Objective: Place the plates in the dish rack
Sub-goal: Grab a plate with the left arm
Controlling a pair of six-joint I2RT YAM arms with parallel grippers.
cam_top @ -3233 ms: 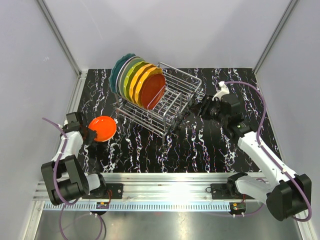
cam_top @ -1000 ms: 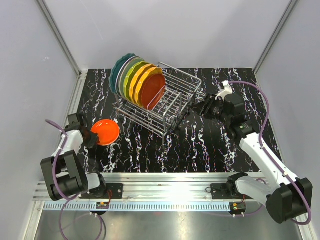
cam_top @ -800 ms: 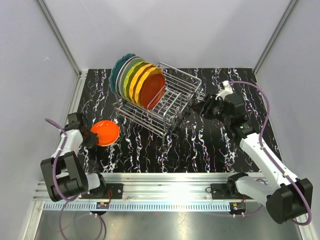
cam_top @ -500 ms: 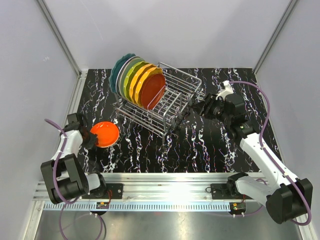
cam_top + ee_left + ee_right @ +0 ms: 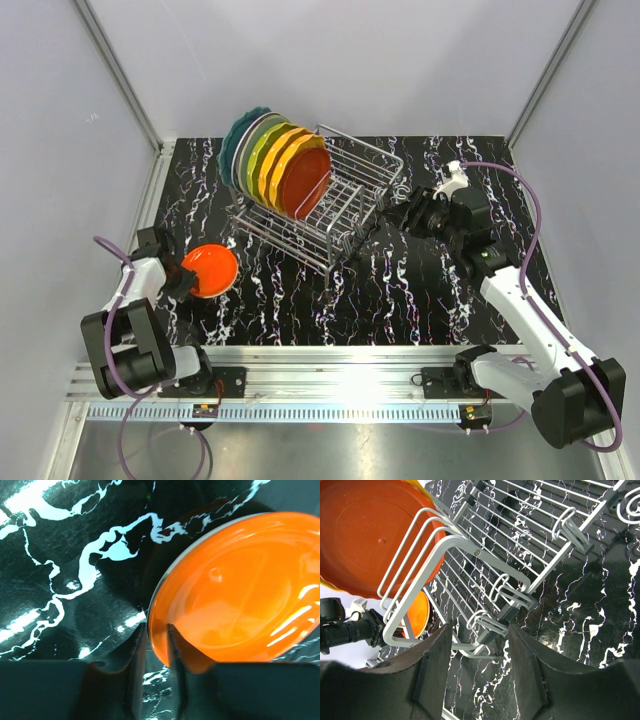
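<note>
**Straddling a plate rim on the left, standing apart at the rack on the right**

Top view: a row of plates [image 5: 272, 160] stands on edge in the far left end of the dish rack [image 5: 352, 205]. Teal is at the outer end and a red-orange plate [image 5: 305, 182] faces the bare slots. One orange plate [image 5: 211, 270] is outside the rack, on the black marbled surface [image 5: 400, 290] near its left edge. The left jaws are at that plate's left rim. The right jaws point at the rack's right end, close to the wire.

Left wrist view: the orange plate [image 5: 235, 590] fills the right half, its rim running down between the two fingers [image 5: 134, 652]. The gap is narrow; whether the left jaws press on the rim or stand just clear of it I cannot tell.

Right wrist view: the right jaws stand well apart, with the rack's [image 5: 470, 545] end wires and loops seen in the gap between the fingers [image 5: 432, 665]; no contact shows. The red-orange plate [image 5: 370, 530] stands in the rack, and the orange plate [image 5: 420, 612] shows through the wires.
</note>
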